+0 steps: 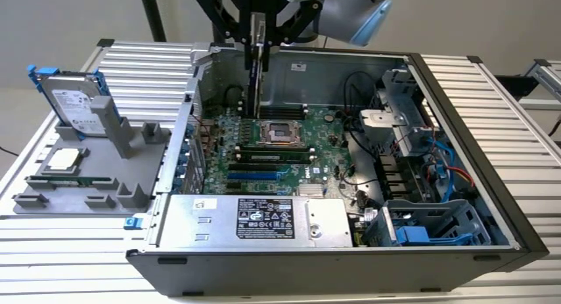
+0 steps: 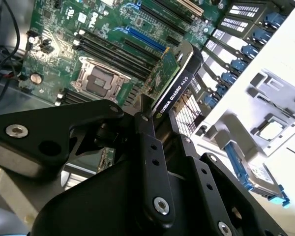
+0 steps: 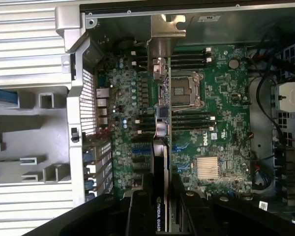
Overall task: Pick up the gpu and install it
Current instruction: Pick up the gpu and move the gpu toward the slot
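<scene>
One card matters here: the gpu (image 1: 255, 74) hangs edge-down, clenched between the jaws, above the far end of the open computer case (image 1: 477, 146) and well clear of the motherboard (image 1: 263, 153) beneath it. In both wrist views the black shroud and green board run straight out from the jaws (image 3: 160, 167), and the grip looks square rather than skewed. The step in hand reads as bringing the card over its slot, and doing that well seems to rest on two alignments at once: the card's lower edge has to sit parallel to the blue expansion slots (image 1: 254, 176), which lie nearer the power supply (image 1: 254, 218) than the card does now, and the silver bracket end has to meet the perforated rear wall (image 1: 188, 140) of the case without catching it. A level, unhurried descent would probably serve better than a tilted one, since a thin board pressed in crooked can bind. Open room is fair above the board, yet tighter at the edges: the CPU socket (image 1: 282, 130) and memory slots stand just beside the card's line, the rear wall is close on the exterior view's left, and loose black cables (image 1: 355, 130) lie toward the exterior view's right, apart from the card. On the counter (image 1: 526, 100) outside the case, the hard drive (image 1: 75, 104) and grey holder (image 1: 79, 179) are well apart from the work.
</scene>
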Controlling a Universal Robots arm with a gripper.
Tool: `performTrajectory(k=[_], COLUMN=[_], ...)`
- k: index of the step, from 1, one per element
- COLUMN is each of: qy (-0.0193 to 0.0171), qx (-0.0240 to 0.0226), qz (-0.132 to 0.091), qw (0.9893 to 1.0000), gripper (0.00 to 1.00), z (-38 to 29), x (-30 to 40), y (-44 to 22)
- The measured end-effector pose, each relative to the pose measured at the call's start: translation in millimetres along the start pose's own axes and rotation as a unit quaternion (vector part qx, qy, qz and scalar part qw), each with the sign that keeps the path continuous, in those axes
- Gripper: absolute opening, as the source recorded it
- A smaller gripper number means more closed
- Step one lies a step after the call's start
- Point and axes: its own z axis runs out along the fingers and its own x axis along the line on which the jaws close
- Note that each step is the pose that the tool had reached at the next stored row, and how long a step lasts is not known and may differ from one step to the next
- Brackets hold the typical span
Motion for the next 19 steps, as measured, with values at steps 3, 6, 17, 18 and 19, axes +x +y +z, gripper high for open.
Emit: performTrajectory(k=[3, 6, 17, 18, 19], qy=[0.0002, 0.0003, 0.0003, 0.0003, 0.0003], qx=[0.0000, 0.0000, 0.0000, 0.0000, 0.0000], qz=[0.000, 0.000, 0.000, 0.000, 0.000], qw=[1.0000, 1.0000, 1.0000, 1.0000, 1.0000], gripper=[0.00, 0.00, 0.00, 0.00, 0.00], z=[0.0, 0.0, 0.0, 0.0, 0.0], x=[-2.4, -4.0, -6.7, -6.9, -7.1], y=[0.2, 0.3, 0.5, 0.5, 0.5])
